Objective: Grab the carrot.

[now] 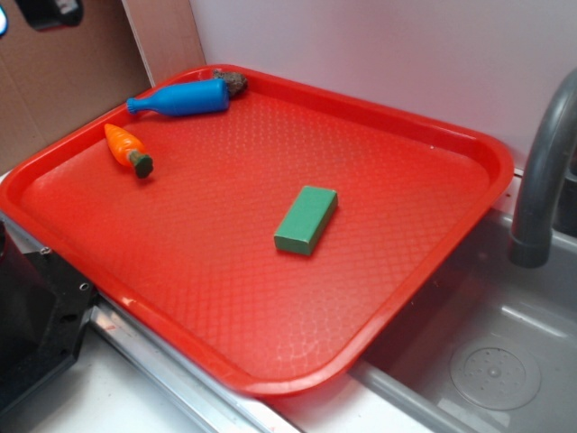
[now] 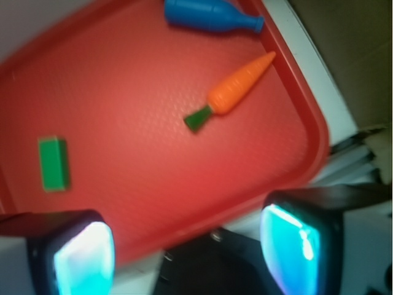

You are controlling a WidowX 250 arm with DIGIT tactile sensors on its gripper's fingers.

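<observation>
Our jaws stand wide apart with nothing between them, their two glowing cyan pads (image 2: pixel 86 261) showing at the 7 and 5 o'clock corners of the wrist view, held above the near edge of the red tray (image 1: pixel 433 262). We point the gripper (image 2: pixel 187 255) midway between them, over dark hardware just off the tray's rim. In the wrist view the carrot (image 2: pixel 236 91) lies flat on the tray at about 1 o'clock from centre, its orange tip aimed toward 1 o'clock and its dark green stub toward 7 o'clock, well apart from our jaws. The blue bottle (image 2: pixel 206 15) lies on its side at 12 o'clock, near the carrot but not touching it. The green block (image 2: pixel 54 163) rests flat at about 9 o'clock, well apart from both. In the exterior view we see the carrot (image 1: pixel 127 149) at 10 o'clock on the tray, near the left rim, with the blue bottle (image 1: pixel 180 97) just beyond it toward 11 o'clock and a small brownish lump (image 1: pixel 233 81) touching the bottle's base at the tray's far rim; what it is we cannot tell. The green block (image 1: pixel 306 219) sits near the tray's centre. A grey faucet (image 1: pixel 541 171) rises at 3 o'clock over a sink (image 1: pixel 487 361) at 5 o'clock, and the tray overhangs the sink.
</observation>
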